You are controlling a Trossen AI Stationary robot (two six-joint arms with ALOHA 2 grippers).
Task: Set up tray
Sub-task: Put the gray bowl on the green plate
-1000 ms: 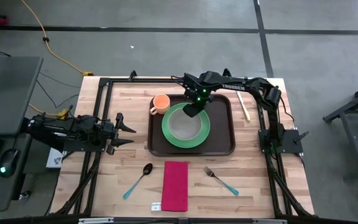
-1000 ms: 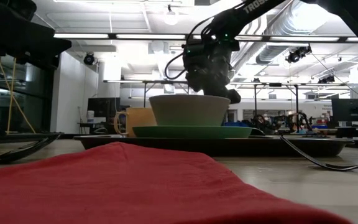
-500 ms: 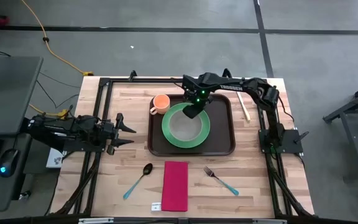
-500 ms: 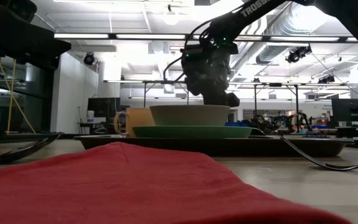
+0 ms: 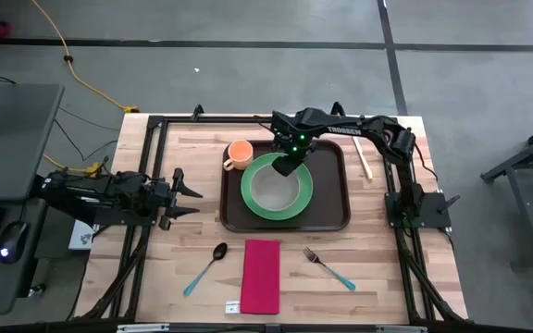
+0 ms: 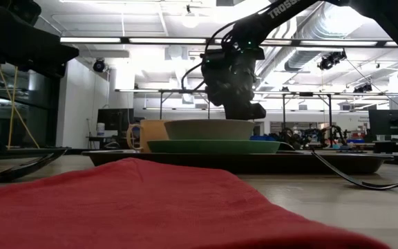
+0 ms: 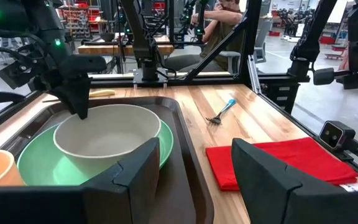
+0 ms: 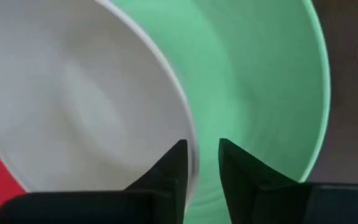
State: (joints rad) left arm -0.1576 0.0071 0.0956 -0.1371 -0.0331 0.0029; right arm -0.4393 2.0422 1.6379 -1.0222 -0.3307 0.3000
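The dark brown tray [image 5: 336,217] lies mid-table with a green plate [image 5: 250,191] on it. A pale bowl [image 5: 277,188] sits on the plate [image 6: 213,146] by its base. My right gripper [image 5: 285,165] stands over the bowl's far rim, opening around it, fingers pointing down [image 6: 251,111]. My left gripper [image 5: 192,194] waits open, well above the table left of the tray, facing the tray and bowl [image 7: 107,134]. My right gripper [image 8: 201,155] has let go of the bowl's far rim [image 8: 193,146], one finger [image 8: 173,168] inside the bowl and one [image 8: 241,168] outside over the green plate [image 8: 266,81]. It comes from above, pointing down. The bowl stands level on the plate.
An orange cup [image 5: 239,153] stands in the tray's far left corner, close to the bowl. Near the front edge lie a spoon [image 5: 206,268], a red napkin [image 5: 261,276] and a fork [image 5: 329,268]. A pale stick [image 5: 365,159] lies right of the tray. A person [image 7: 222,25] sits beyond the table.
My right gripper has moved down with the bowl. The bowl stood higher above the green plate a second ago and has come down level onto it.
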